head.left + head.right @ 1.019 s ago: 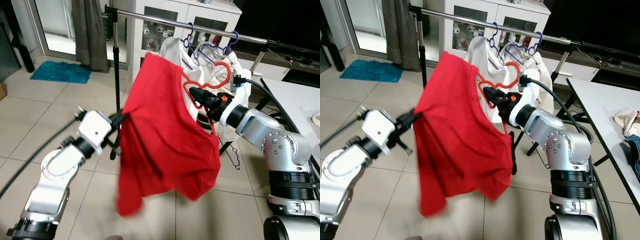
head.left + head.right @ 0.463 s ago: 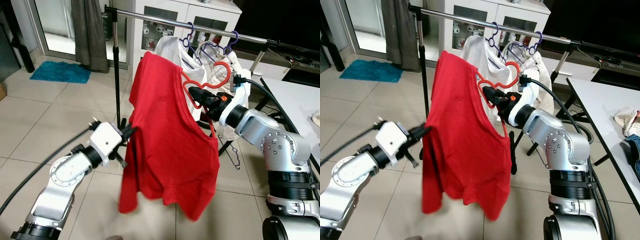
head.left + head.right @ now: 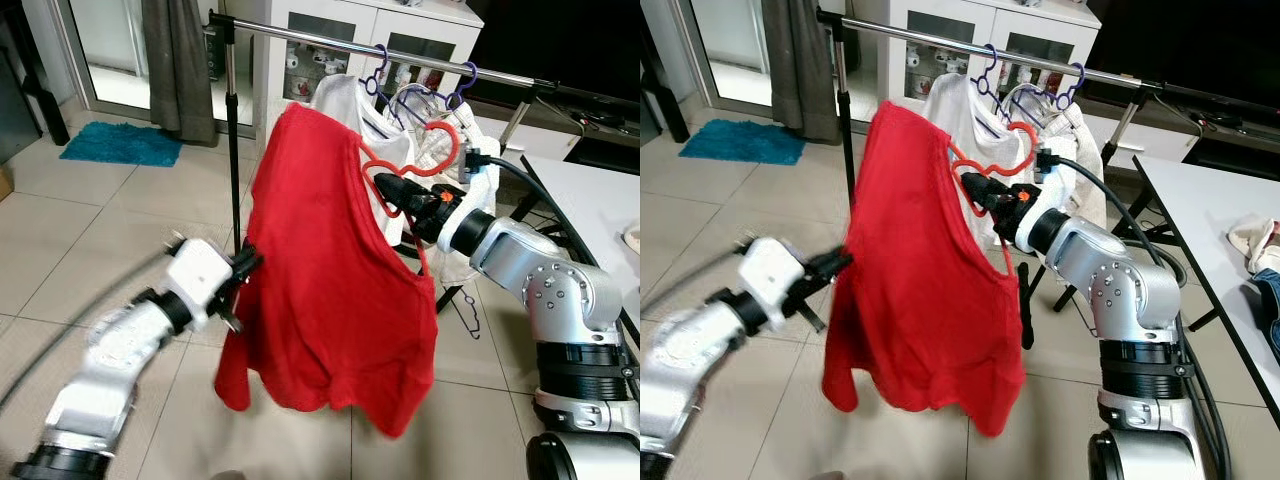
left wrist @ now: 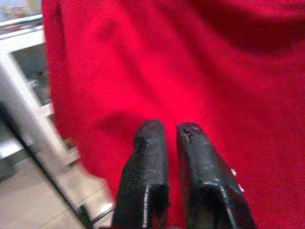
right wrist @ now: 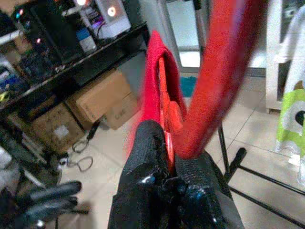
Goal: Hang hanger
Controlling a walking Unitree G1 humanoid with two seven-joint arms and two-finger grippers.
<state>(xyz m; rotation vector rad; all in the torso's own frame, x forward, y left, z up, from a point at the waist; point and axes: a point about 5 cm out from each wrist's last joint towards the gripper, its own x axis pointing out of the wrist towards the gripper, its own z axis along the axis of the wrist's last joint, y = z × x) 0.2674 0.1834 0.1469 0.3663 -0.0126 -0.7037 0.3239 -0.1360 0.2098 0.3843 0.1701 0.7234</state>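
A red shirt (image 3: 330, 290) hangs on a red hanger (image 3: 440, 155), whose hook stands free just below the rail (image 3: 330, 38). My right gripper (image 3: 392, 190) is shut on the hanger's neck; the right wrist view shows the red bar (image 5: 214, 86) pinched between the black fingers (image 5: 147, 157). My left gripper (image 3: 245, 265) is at the shirt's left edge, about halfway down. In the left wrist view its fingertips (image 4: 151, 138) are pressed nearly together against the red cloth (image 4: 228, 95).
White garments (image 3: 345, 100) on purple hangers (image 3: 375, 75) hang on the rail behind the red shirt. The rack's upright pole (image 3: 230, 120) stands left of it. A white table (image 3: 600, 200) is at the right, a grey curtain (image 3: 180, 60) and a blue mat (image 3: 120, 143) at the far left.
The shirt's left side, stretched out leftward a second ago, now hangs closer to straight. My left arm has swung in and lower with it and is blurred. The right arm holds still.
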